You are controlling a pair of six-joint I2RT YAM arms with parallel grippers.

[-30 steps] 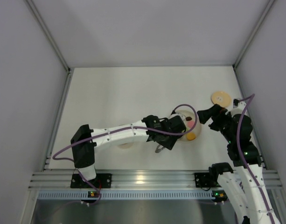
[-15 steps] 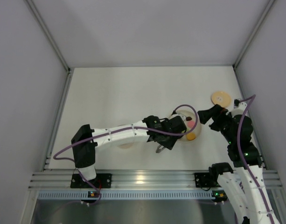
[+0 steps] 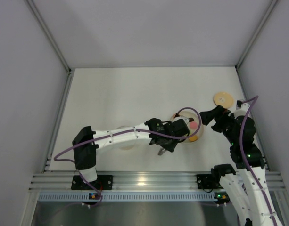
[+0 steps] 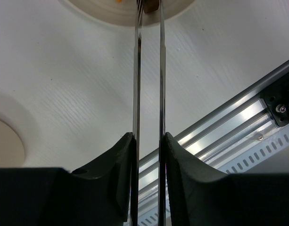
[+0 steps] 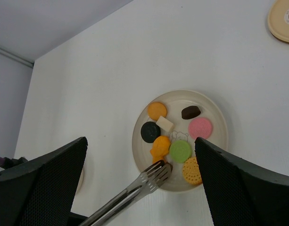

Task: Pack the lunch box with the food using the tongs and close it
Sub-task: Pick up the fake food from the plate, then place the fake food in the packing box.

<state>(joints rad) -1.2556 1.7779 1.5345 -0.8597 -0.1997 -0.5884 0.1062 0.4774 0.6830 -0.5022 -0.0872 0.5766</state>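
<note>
Your left gripper (image 4: 148,139) clamps the tongs (image 4: 137,84) — arms nearly together | brown piece (image 4: 152,4) at the tips, cropped by the frame edge | right gripper (image 3: 208,117) spread wide, empty

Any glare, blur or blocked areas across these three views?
Top external: glare on the aluminium rail, and the left arm covers much of the plate. Left wrist: tongs sharp, rail reflections strong, plate cropped at top. Right wrist: food crisp, evenly lit; its own pincer fingers dark and softer.

Food (image 5: 180,150) on plate (image 5: 218,116), lid (image 5: 284,20) behind-right
</note>
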